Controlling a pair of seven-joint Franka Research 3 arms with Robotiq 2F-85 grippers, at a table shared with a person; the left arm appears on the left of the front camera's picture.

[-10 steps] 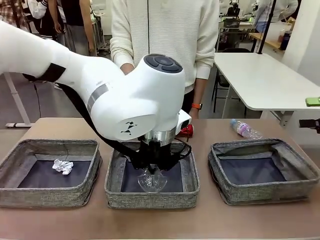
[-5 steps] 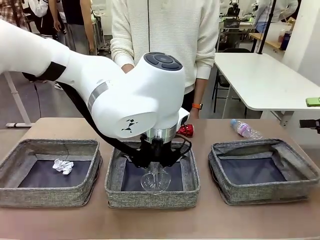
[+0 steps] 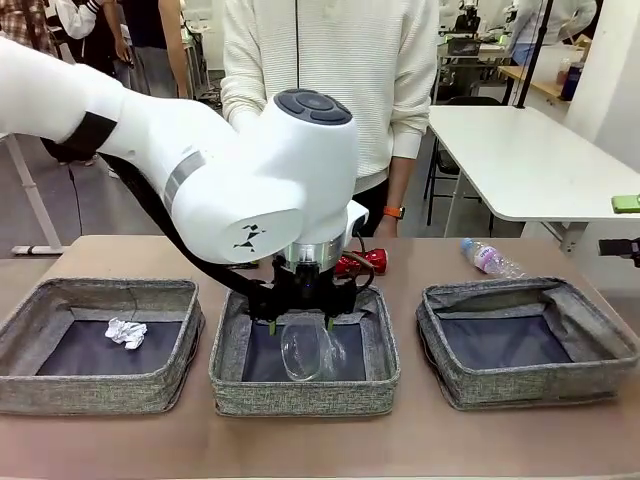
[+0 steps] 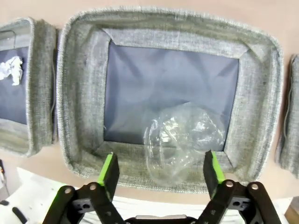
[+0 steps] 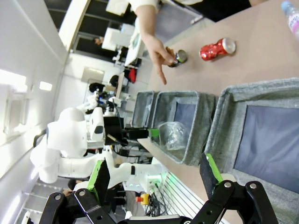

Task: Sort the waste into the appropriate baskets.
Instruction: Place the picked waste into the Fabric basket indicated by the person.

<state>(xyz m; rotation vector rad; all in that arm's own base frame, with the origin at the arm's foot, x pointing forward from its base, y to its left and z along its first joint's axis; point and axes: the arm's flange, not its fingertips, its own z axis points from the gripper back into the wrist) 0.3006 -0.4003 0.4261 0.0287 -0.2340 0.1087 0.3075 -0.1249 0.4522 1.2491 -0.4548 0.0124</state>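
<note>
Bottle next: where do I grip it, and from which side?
Take the bottle across its body at the label, coming straight down from above. It lies on its side on the table behind the right basket, angled diagonally, so close across its long axis; gripped along it, the round body would probably roll away.

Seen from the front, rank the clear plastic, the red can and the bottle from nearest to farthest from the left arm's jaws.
1. Clear plastic piece: just below, in the middle basket.
2. Red can: behind that basket.
3. Bottle: far right.
</note>
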